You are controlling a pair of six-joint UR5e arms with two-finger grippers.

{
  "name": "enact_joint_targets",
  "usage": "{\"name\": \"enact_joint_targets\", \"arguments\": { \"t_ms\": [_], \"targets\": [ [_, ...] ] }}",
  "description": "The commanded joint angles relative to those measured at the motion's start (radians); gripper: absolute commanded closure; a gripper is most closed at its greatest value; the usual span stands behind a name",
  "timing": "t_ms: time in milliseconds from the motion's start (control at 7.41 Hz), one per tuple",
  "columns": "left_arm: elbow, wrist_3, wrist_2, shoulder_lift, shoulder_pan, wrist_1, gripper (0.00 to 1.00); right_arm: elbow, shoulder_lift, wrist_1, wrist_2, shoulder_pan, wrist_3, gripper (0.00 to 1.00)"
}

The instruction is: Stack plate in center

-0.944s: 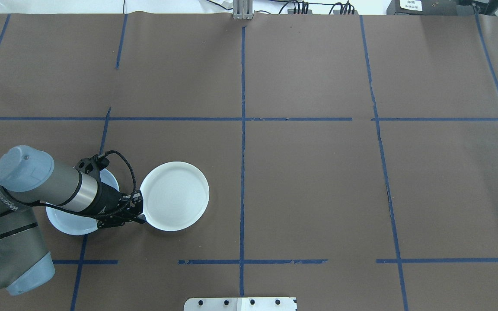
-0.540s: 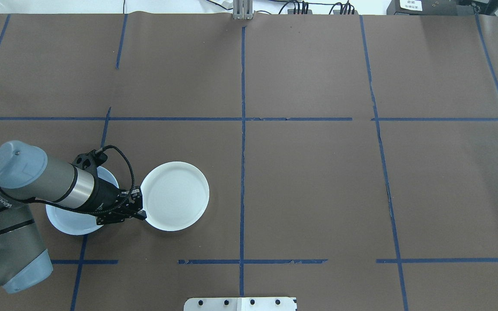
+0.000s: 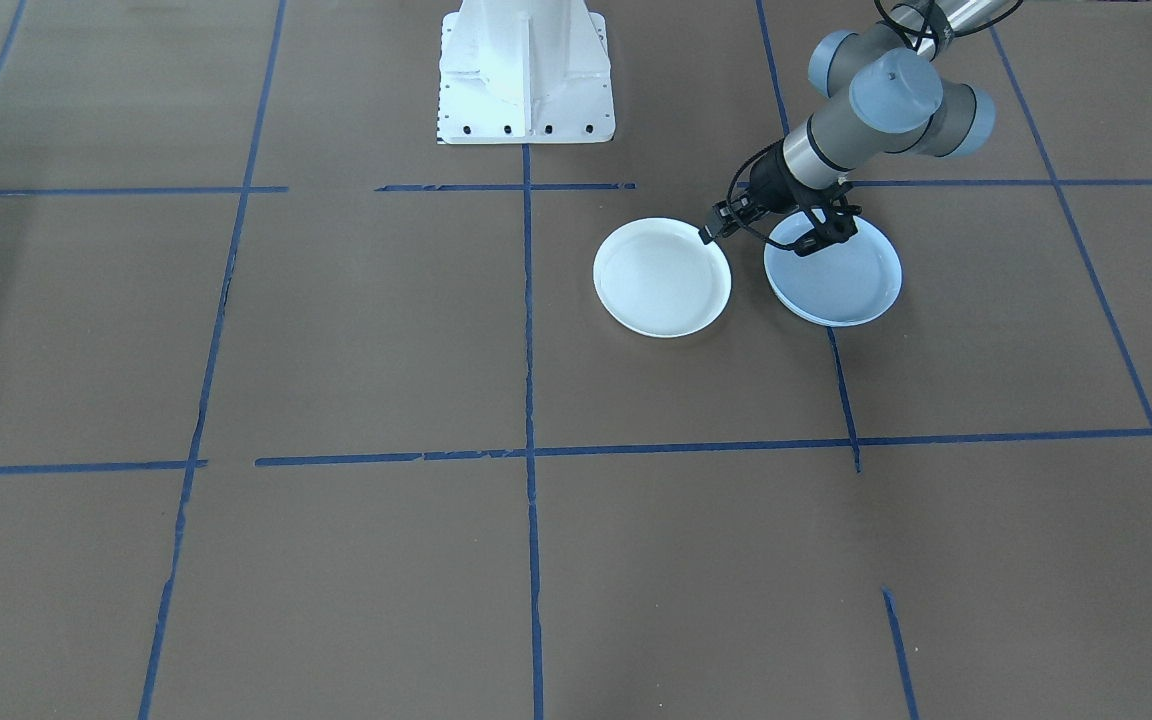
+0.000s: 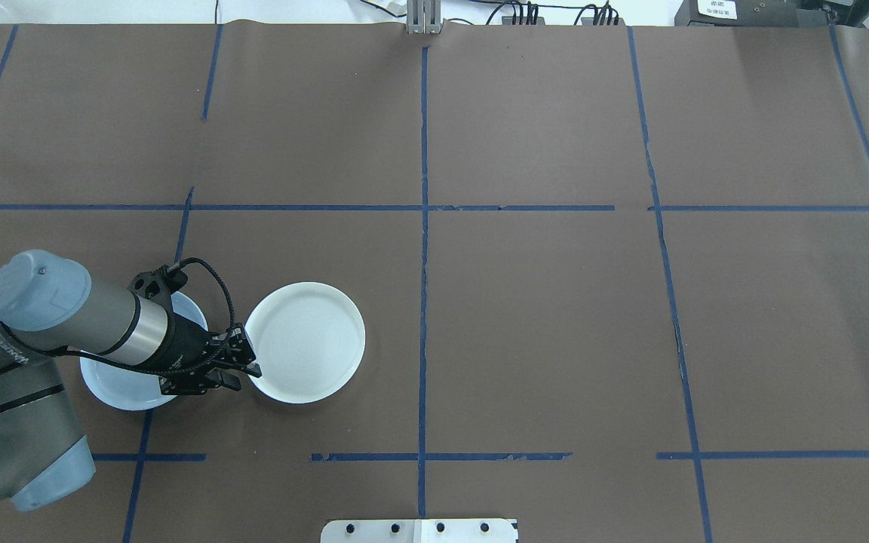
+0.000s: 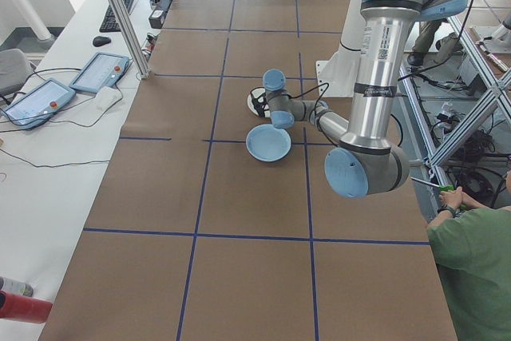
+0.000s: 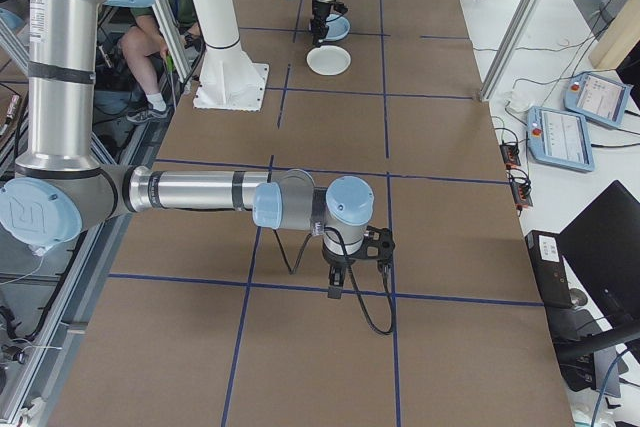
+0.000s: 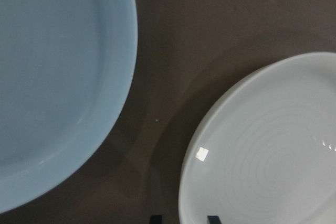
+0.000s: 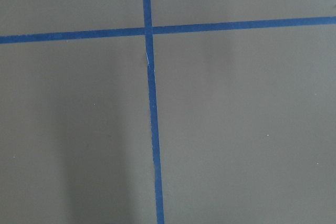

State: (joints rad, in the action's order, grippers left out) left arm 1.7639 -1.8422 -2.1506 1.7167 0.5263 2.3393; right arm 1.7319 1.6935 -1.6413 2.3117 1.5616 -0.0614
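The pale grey-blue plate (image 4: 114,386) (image 3: 841,285) lies flat on the table's left side, partly under my left arm. Just to its right, apart from it, lies the glossy white plate with concentric rings (image 4: 306,343) (image 3: 661,280). My left gripper (image 4: 243,375) (image 3: 711,234) is low at the ringed plate's left rim. The left wrist view shows the grey-blue plate (image 7: 52,77), the ringed plate (image 7: 262,156) and two dark fingertips (image 7: 156,217) standing apart on either side of that rim, open. My right gripper (image 6: 335,289) hangs over bare paper far off; I cannot tell its state.
Brown paper with blue tape lines (image 4: 423,226) covers the table. The white robot pedestal (image 3: 526,70) stands at the near edge. A person in green (image 5: 479,269) sits beside the table. Tablets (image 5: 100,72) lie on a side bench.
My left gripper has shifted slightly away from me along the ringed plate's left rim. Neither plate has moved.
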Motion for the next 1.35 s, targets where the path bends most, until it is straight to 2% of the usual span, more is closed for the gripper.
{"name": "enact_joint_targets", "arguments": {
  "t_ms": [0,270,405,675,944,1214],
  "targets": [
    [-0.006,0.003,0.000,0.009,-0.003,0.000,0.58,0.000,0.000,0.000,0.000,0.000,0.000,0.00],
    [-0.026,0.003,0.000,0.012,-0.005,0.002,0.59,0.000,0.000,0.000,0.000,0.000,0.000,0.00],
    [-0.027,0.005,0.000,0.014,-0.005,0.003,0.66,0.000,0.000,0.000,0.000,0.000,0.000,0.00],
    [-0.055,0.008,-0.002,0.040,-0.005,0.003,1.00,0.000,0.000,0.000,0.000,0.000,0.000,0.00],
    [-0.038,0.024,-0.011,0.038,0.009,0.003,1.00,0.000,0.000,0.000,0.000,0.000,0.000,0.00],
    [-0.017,0.113,-0.032,0.014,0.079,0.005,1.00,0.000,0.000,0.000,0.000,0.000,0.000,0.00]
  ]
}}
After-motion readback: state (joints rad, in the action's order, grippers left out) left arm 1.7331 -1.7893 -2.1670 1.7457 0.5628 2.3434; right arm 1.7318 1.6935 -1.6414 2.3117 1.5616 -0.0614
